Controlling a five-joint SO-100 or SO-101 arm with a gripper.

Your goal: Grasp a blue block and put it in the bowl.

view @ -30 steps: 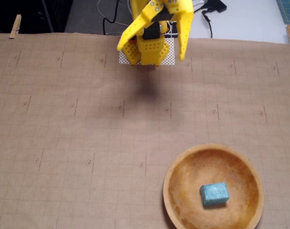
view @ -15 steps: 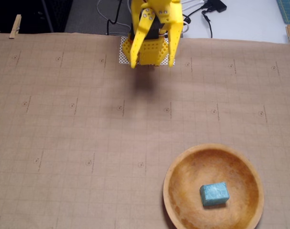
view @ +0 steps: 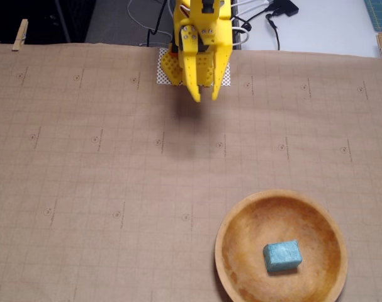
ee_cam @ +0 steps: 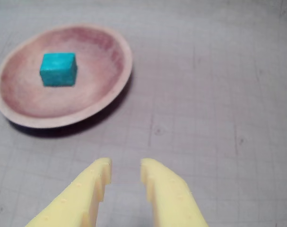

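Tool narrower than before; gridded brown paper

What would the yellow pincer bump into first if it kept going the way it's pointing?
Probably just the bare brown paper on the table. In the wrist view the pincer points past the right side of the bowl that holds the blue block. Depth is hard to judge, though.
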